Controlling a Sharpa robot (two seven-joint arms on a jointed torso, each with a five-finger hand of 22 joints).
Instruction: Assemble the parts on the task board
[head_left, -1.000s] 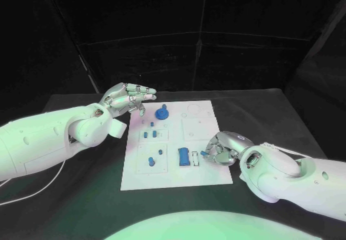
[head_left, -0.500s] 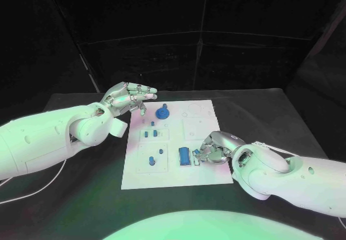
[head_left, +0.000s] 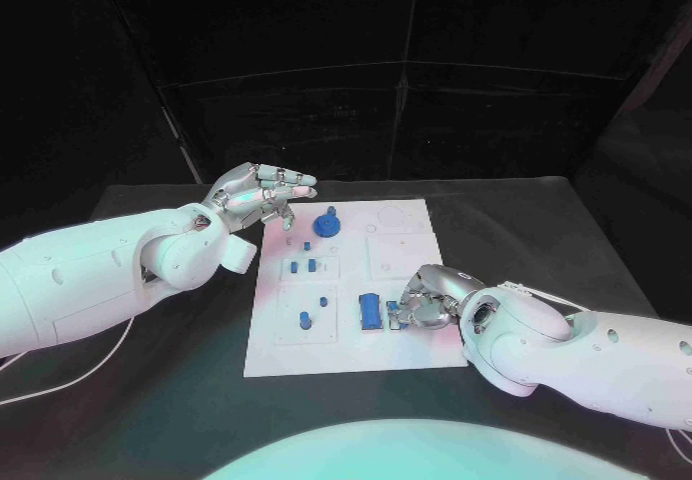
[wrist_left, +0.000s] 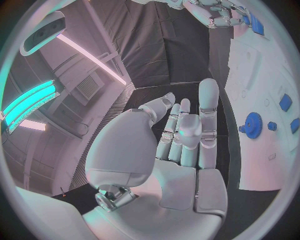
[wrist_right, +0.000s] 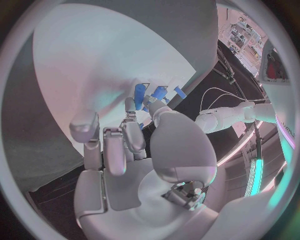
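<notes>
Silver fingers of the left hand (head_left: 263, 194) are hovering spread and empty above the far-left corner of the task board (head_left: 418, 345), gripping nothing. Moving rightward, the blue gear (head_left: 326, 226) is standing near the board's far edge, small blue pegs (head_left: 299, 267) are sitting mid-board, and the long blue block (head_left: 369, 312) is lying toward the near edge. Just beside it, the right hand (head_left: 426, 305) is hovering over the board with fingers curled in — whether it is pinching a small part cannot be told. These parts are judged light, rigid and smooth — take hold across opposite flat sides
</notes>
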